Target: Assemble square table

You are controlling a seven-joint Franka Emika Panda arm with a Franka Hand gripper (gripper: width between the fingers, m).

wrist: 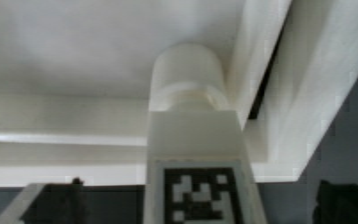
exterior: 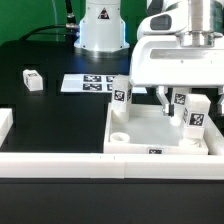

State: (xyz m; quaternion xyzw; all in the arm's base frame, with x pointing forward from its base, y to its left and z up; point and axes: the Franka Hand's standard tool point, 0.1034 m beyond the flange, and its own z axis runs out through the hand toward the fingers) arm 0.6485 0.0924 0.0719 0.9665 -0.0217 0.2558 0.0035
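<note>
The white square tabletop (exterior: 150, 132) lies rim up at the exterior view's right. One tagged white leg (exterior: 120, 92) stands at its far left corner and a second (exterior: 180, 98) at the far right. A third leg (exterior: 197, 119) stands upright near the right rim, under my gripper (exterior: 190, 104). In the wrist view this leg (wrist: 197, 120) runs down between my fingers (wrist: 51, 203) to the tabletop (wrist: 69, 60), with its round end by the rim. My gripper (wrist: 197, 205) is open, with a gap on each side of the leg. A fourth leg (exterior: 33, 80) lies on the black table at the left.
The marker board (exterior: 92, 84) lies flat behind the tabletop. Long white border bars run along the front (exterior: 60, 163) and at the left edge (exterior: 4, 122). The robot base (exterior: 100, 25) stands at the back.
</note>
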